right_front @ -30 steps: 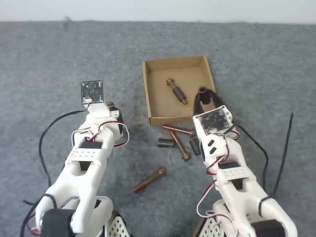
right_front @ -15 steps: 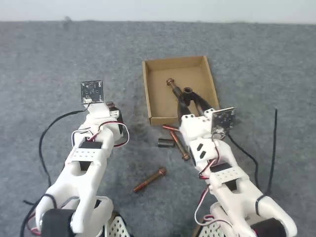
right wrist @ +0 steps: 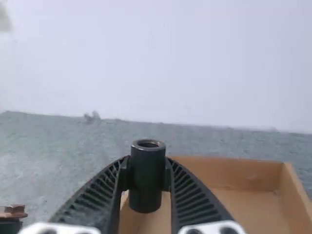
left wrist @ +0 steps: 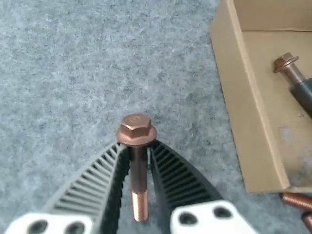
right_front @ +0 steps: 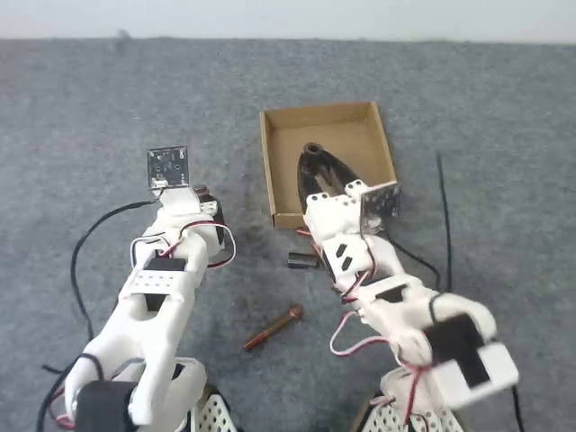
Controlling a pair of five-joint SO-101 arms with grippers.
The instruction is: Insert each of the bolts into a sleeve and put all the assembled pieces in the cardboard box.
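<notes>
Above the grey felt counter (right_front: pixel 90 117), the left pincer (left wrist: pixel 137 146) is gripping a copper hex-head bolt (left wrist: pixel 138 129) beside the brown cardboard box (left wrist: pixel 248 107), whose assembled piece (left wrist: pixel 295 78) is running off-frame, while the right pincer (right wrist: pixel 146 165) is clamping a black cylindrical sleeve (right wrist: pixel 146 183) upright over the box, a white wall (right wrist: pixel 195 58) showing behind.

My work surface is a grey carpet-like mat (right_front: pixel 99 99) with a coarse, flecked nap. It covers the table from the near edge to the far edge. A plain white wall (right_front: pixel 288 16) stands behind the far edge and meets the mat in a straight line. One small dark tuft (right_front: pixel 121 38) sits on that line, left of centre in the high view.
</notes>
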